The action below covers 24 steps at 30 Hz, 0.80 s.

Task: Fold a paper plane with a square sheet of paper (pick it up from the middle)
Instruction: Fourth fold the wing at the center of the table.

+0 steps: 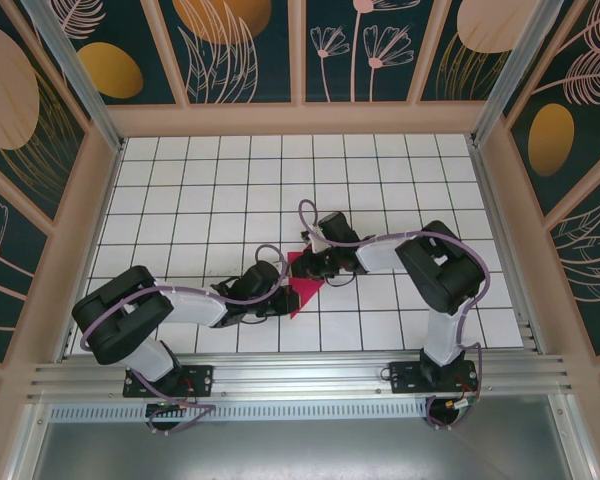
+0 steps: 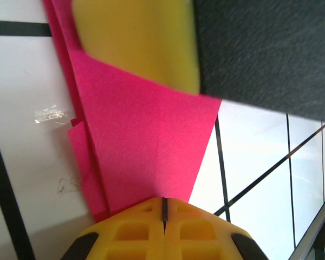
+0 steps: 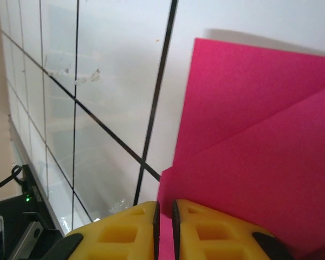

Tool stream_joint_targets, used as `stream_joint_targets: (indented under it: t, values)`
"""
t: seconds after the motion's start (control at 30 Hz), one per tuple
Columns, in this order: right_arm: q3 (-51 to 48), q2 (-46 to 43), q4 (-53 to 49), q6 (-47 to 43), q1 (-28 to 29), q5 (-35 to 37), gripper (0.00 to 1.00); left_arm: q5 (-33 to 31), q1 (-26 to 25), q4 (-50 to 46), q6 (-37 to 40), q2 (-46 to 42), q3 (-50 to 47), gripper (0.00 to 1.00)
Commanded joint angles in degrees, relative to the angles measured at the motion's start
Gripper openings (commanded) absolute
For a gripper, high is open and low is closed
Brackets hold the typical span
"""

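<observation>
Paper (image 2: 146,141): magenta-pink, folded into overlapping creased layers, on table (image 1: 210,190) centre. Left gripper (image 2: 163,208): jaws together, clamped on one edge. Right gripper (image 3: 163,211): jaws nearly together, around another edge, not yet pinching it.

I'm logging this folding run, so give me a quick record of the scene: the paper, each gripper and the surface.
item: magenta sheet of paper
paper state: folded into overlapping layers with visible creases, not yet a dart
paper place: mid-table, between the two arms
left gripper: fingers shut on one end of the paper
right gripper: fingers nearly together, around another edge, not yet pinching it
surface: white gridded table
</observation>
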Motion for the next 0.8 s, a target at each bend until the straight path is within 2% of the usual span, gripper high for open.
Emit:
stream_joint_targets:
  t: [0.0,0.2,0.53,0.77]
  values:
    - [-0.28,-5.26,-3.29,0.17,-2.0,4.37,0.19,0.32,-0.43,-8.77,-0.27,1.4,-2.72,0.02]
    - [-3.67,-8.17,-1.02,0.65,-2.24,0.88,0.16,0.15,-0.43,-8.82,0.07,2.41,-2.33,0.0]
    - [-5.31,-4.59,2.52,1.71,1.62,-1.39,0.15,-0.02,-0.4,-9.62,0.49,2.69,-1.74,0.0]
    - [-2.89,0.57,0.06,1.08,1.43,4.46,0.15,-0.11,-0.4,-10.36,0.79,2.87,-1.9,0.0]
